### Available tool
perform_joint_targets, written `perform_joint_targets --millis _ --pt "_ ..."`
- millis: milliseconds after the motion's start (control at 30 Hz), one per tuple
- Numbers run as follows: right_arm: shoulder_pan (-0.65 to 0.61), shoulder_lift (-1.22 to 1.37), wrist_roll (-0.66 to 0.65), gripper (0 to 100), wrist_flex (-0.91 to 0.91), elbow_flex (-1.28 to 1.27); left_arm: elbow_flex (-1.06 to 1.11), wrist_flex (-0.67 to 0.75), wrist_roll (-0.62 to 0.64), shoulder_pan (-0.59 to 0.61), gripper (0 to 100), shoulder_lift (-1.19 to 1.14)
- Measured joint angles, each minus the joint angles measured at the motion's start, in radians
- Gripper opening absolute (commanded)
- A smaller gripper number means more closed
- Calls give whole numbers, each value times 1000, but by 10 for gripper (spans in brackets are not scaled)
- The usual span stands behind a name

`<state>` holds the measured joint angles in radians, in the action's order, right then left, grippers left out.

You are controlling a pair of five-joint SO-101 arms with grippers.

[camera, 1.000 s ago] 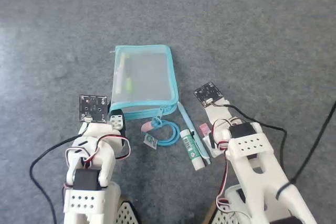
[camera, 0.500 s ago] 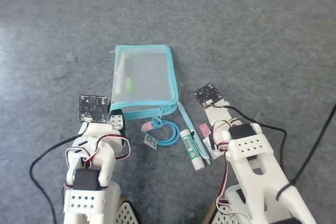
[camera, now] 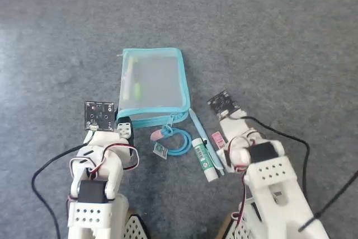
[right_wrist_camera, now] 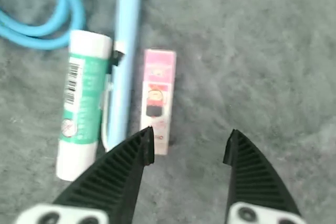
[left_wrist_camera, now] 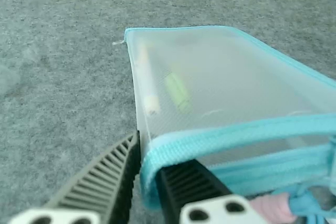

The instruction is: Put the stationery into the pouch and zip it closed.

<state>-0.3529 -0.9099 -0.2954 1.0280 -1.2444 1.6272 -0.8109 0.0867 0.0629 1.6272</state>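
Note:
A clear pouch (camera: 154, 85) with a blue zip edge lies mid-table, with a yellow-green pen and a pale stick inside (left_wrist_camera: 176, 90). My left gripper (left_wrist_camera: 147, 174) is shut on the pouch's near left corner (camera: 124, 122). Right of the pouch lie a blue pen (camera: 202, 138), a green-and-white glue stick (camera: 203, 159) and a small pink eraser (camera: 217, 139). My right gripper (right_wrist_camera: 189, 140) hangs open just above the eraser (right_wrist_camera: 158, 98), with the glue stick (right_wrist_camera: 81, 100) and pen (right_wrist_camera: 123, 51) beside it.
A blue cord loop (camera: 178, 141) with a pink tag and a small label lies by the pouch's open end. Grey carpet (camera: 291, 54) covers the table, with free room on the far side and to both sides.
The right arm has shifted only slightly, keeping its gripper over the pink eraser. The left arm and the pouch have stayed still.

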Motion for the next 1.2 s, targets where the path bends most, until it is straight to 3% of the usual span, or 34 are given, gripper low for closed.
perform_joint_targets --millis 233,433,667,1067,1200 --pt "-55 -14 0 226 -15 -15 0 0 0 0 12 0" --pt "-61 140 0 225 -38 -15 0 0 0 0 12 0" --pt "-11 301 0 74 -52 31 0 0 0 0 12 0" --pt "-3 336 0 60 -84 43 0 0 0 0 12 0" --pt "87 336 -2 6 -31 126 0 0 0 0 12 0"
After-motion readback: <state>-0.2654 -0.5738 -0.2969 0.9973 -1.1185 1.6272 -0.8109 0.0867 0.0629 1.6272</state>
